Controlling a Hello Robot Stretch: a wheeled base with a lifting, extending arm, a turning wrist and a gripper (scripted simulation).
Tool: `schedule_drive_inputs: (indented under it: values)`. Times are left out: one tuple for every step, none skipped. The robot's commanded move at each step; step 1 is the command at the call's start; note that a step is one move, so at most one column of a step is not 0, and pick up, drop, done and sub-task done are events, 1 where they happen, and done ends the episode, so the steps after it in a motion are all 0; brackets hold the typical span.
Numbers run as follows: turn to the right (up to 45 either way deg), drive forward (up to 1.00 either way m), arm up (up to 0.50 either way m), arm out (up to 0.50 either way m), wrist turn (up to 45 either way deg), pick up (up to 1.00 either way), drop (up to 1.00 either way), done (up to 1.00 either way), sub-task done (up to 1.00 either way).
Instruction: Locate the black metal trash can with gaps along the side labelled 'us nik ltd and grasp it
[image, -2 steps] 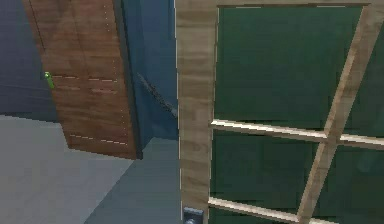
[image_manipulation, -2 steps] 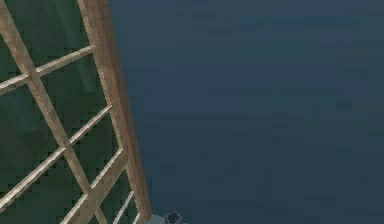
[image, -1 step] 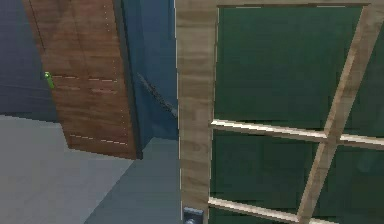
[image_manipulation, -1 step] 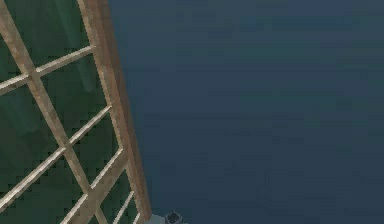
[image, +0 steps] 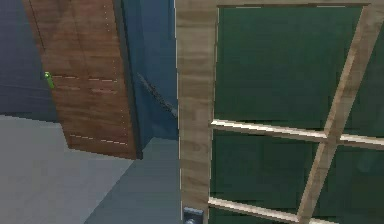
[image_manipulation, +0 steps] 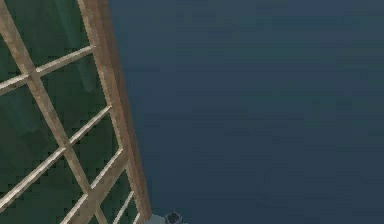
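Plainly, how the gripper's fingers stand cannot be told from these pictures, and neither can which way the trash can lies from it. That bearing is what the coming move turns on, so I judge the step in hand to be searching, not reaching.

Closest to the robot is a wood-framed glass panel with dark green panes. It rises from the forward view's bottom edge and takes up its right half. A small pale metal fitting sits at the foot of the panel's left post. Past that post runs a dark blue wall. Further left a brown wooden door stands at the far edge of the grey floor, with a small greenish handle near its left edge.

The arm side view gives what the forward view cannot: out on the reaching side, the panel slants up the left edge and beyond it is flat blue wall. The forward view in turn gives the floor and the door, which the side view leaves out.

Where the trash can stands I cannot say. The likeliest way on, I think, is to turn the base toward the open floor at the forward view's left and look again from there
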Motion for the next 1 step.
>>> schedule_drive_inputs:
  values:
    - [0.0, 0.00, 0.00, 0.00, 45.0, 0.00, 0.00, 0.00, 0.00]
